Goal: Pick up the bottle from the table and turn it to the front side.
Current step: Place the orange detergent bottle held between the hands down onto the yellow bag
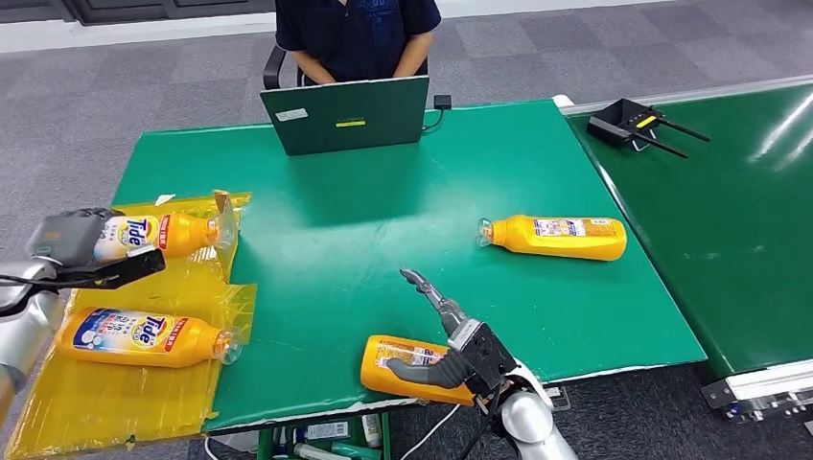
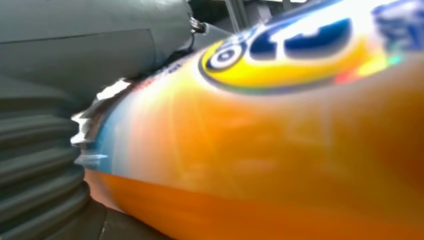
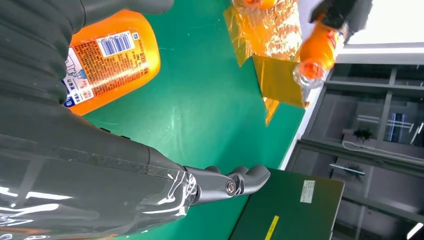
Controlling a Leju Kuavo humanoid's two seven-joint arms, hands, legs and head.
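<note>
Holding: the left hand (image 1: 81, 251) grips a yellow Tide bottle (image 1: 158, 234) near its base, label side up, lifted above the yellow plastic sheet (image 1: 115, 393) at the table's left end; the cap end points toward the middle of the table.
Left wrist close-up: the held bottle's orange body and blue-and-yellow logo (image 2: 280, 125) lie right against the grey ribbed cover of the hand.
Right hand: the right hand (image 1: 451, 350) hovers well above a second bottle (image 1: 393, 369) at the near edge of the green table (image 1: 364, 220), thumb clear of the bottle, the darker fingers stretched forward and apart; it does not grip the bottle.
Second bottle: it lies on its side with the back label and barcode (image 3: 112, 52) showing.
Third bottle: a Tide bottle (image 1: 144, 336) lies on the plastic sheet, front label up, cap toward the table's middle.
Fourth bottle: a bottle (image 1: 556, 237) lies on its side on the table's right part, back label up, well apart from both hands.
Far edge: a dark green laptop (image 1: 347, 115) stands open, a person (image 1: 357, 36) in a dark shirt seated behind it.
Right side: a black device with antennas (image 1: 638, 125) sits at the edge of a neighbouring green table.
</note>
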